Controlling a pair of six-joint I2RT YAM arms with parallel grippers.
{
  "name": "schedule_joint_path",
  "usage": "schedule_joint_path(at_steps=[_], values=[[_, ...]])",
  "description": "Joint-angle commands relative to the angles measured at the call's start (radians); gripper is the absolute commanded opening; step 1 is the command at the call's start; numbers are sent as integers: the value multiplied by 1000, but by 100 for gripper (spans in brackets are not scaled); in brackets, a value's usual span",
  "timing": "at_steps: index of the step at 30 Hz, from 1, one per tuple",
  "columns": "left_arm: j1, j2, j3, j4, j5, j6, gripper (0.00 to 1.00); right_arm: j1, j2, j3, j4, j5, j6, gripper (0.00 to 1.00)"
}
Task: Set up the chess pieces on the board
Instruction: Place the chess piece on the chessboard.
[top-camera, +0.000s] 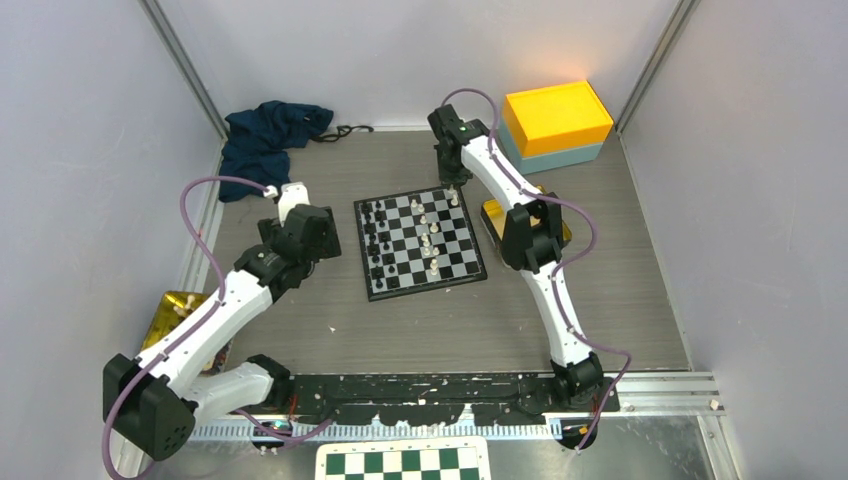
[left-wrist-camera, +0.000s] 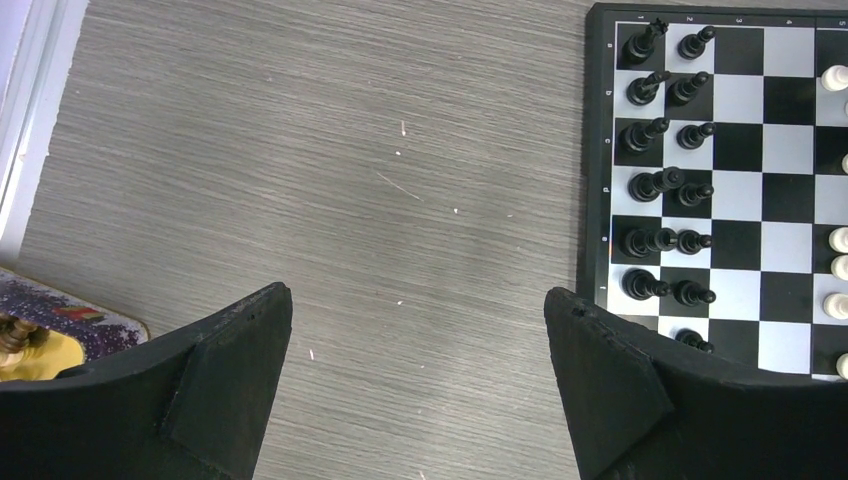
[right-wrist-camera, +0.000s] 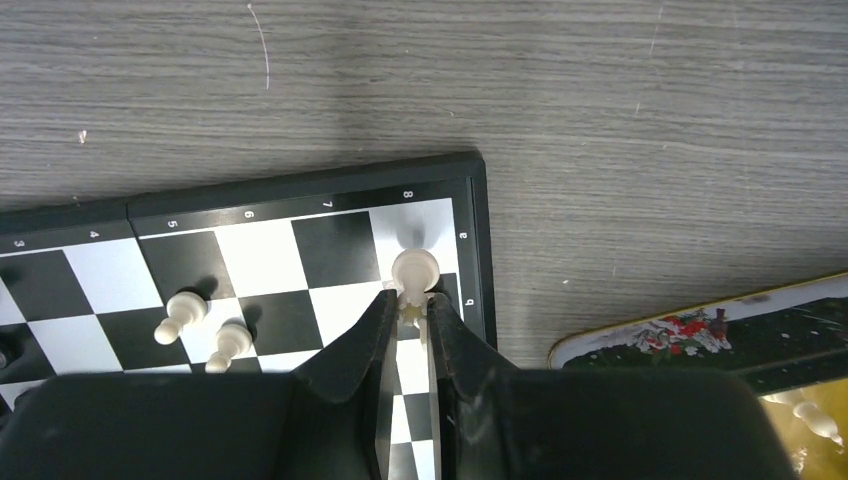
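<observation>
The board (top-camera: 420, 240) lies mid-table. Black chess pieces (left-wrist-camera: 660, 185) stand in two files along its left side, and white ones (top-camera: 430, 240) are scattered over its middle and right. My right gripper (right-wrist-camera: 412, 305) is shut on a cream-white piece (right-wrist-camera: 415, 270) over the far right corner square of the board (right-wrist-camera: 255, 255); in the top view this gripper (top-camera: 452, 190) points down at that corner. Two white pawns (right-wrist-camera: 180, 315) stand a few squares to the left. My left gripper (left-wrist-camera: 418, 300) hangs open over bare table left of the board (left-wrist-camera: 740, 150), with nothing between its fingers.
A printed tin (right-wrist-camera: 700, 330) lies just right of the board with a white piece (right-wrist-camera: 815, 420) in it. A second tin (top-camera: 180, 305) lies at the left edge. A yellow-and-teal box (top-camera: 557, 122) and a dark blue cloth (top-camera: 268, 135) sit at the back. A green-and-white checkered panel (top-camera: 405, 462) lies at the front.
</observation>
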Motion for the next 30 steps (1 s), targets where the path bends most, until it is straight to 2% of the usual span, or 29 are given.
schedule_joint_path(at_steps=[1, 30], values=[[7, 6, 30, 53, -6, -15, 96, -4, 3, 48, -1, -22, 10, 1], [7, 44, 36, 77, 4, 1, 98, -9, 39, 72, 2, -40, 21, 4]])
